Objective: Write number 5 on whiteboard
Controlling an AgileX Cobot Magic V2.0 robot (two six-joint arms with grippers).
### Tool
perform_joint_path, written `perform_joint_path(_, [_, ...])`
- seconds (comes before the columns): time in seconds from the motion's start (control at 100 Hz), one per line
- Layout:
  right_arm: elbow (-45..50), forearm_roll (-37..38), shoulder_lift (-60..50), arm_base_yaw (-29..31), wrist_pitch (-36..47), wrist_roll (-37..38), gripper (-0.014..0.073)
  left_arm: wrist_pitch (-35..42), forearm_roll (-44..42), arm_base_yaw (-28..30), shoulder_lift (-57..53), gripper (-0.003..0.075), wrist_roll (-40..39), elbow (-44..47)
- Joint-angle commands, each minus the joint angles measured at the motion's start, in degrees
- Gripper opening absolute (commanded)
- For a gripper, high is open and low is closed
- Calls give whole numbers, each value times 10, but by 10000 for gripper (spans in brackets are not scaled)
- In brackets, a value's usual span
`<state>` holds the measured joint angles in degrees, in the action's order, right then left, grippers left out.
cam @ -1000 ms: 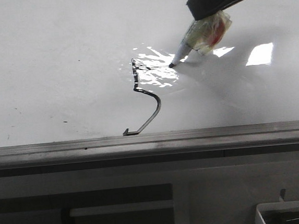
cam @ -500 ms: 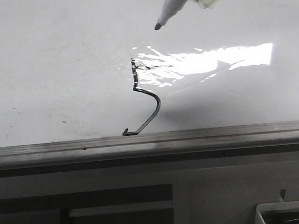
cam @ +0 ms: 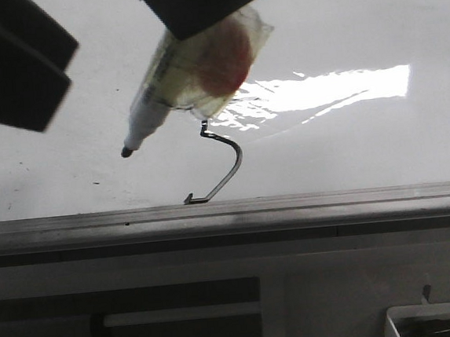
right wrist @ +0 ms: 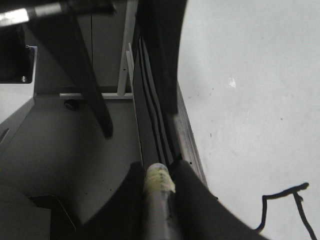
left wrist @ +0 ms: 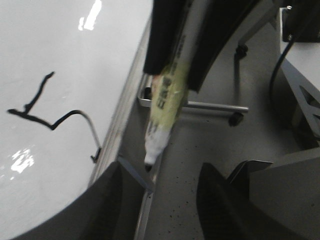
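Note:
The number 5 [cam: 226, 167] is a thin black line on the whiteboard [cam: 353, 15], close to its grey edge rail [cam: 229, 211]; its top is hidden behind the marker in the front view. The whole figure shows in the left wrist view [left wrist: 50, 116]. My right gripper [cam: 195, 1] is shut on the marker pen [cam: 193, 69], which hangs tilted above the board with its black tip [cam: 127, 152] left of the 5 and off the surface. In the right wrist view the pen [right wrist: 159, 187] sits between the fingers. My left gripper [cam: 11, 65] is open and empty [left wrist: 162, 187].
A white tray [cam: 435, 319] with pens sits below the board at the front right. In the left wrist view, grey floor, a metal frame leg [left wrist: 215, 106] and a caster [left wrist: 235, 119] lie beyond the rail.
The marker has lifted off the board from the end of the 5's top stroke and moved left and toward the camera. My left gripper has come into view at the upper left.

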<state>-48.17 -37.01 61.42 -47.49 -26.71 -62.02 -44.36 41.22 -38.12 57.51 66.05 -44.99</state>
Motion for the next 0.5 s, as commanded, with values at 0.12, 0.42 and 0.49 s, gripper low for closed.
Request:
perform_joint_path(0.12, [-18, -12, -5, -13, 32, -9, -49, 65, 33, -33, 52, 325, 8, -25])
perform_joint_path(0.42, [-18, -12, -5, -28, 19, -9, -49, 81, 65, -33, 91, 319, 8, -25])
perform_joint_path(0.49, [-18, -12, -5, -33, 18, -9, -49, 89, 84, -33, 94, 293, 8, -25])
